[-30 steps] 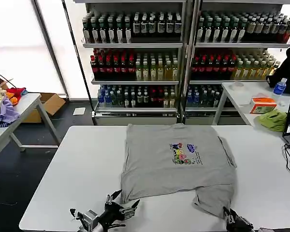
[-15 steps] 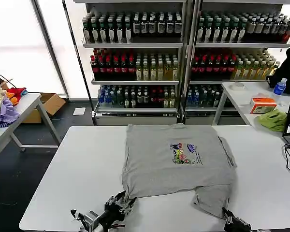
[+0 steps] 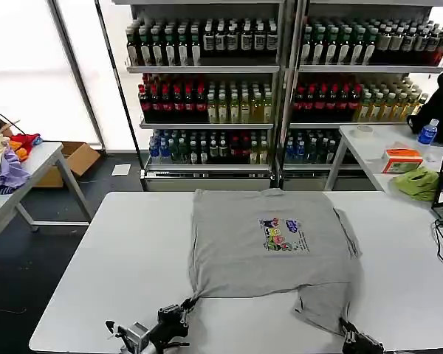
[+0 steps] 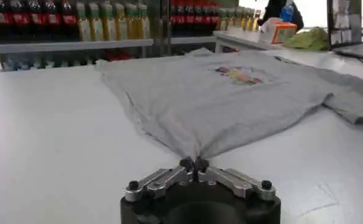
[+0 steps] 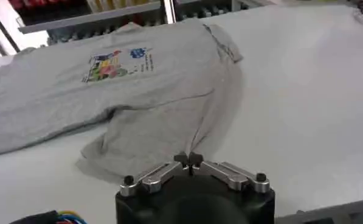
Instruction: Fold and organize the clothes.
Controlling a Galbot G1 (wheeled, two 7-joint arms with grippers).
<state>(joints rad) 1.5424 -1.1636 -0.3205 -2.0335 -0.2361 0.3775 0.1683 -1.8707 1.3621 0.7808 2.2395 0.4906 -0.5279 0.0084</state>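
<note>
While the shirt [image 3: 269, 251] lies print-up on the white table [image 3: 111, 258], its long axis runs from left to right, with the collar end pointing to the right and the hem at the left. It sits near the table's middle, slightly toward the right side. The fabric is light grey with a small multicoloured print [image 3: 283, 234] on the chest. The body lies mostly flat. The near left hem corner is drawn out into a point, and creases fan from that point across the cloth. On the right side, a flap of fabric extends toward the near edge, folded and rumpled.

The left gripper [image 3: 179, 313] is at the near left of the table, low over the surface. Its fingers are pinched together on the shirt's pulled-out hem corner, as the left wrist view confirms [image 4: 194, 164].

The right gripper [image 3: 352, 335] is at the near right edge. Its fingers are closed tip to tip at the edge of the rumpled flap [image 5: 188, 159]; they appear to nip the fabric there, though the contact is hard to confirm.

A lime-green cloth [image 3: 417, 182] rests on a side table to the right, well apart from the shirt.
</note>
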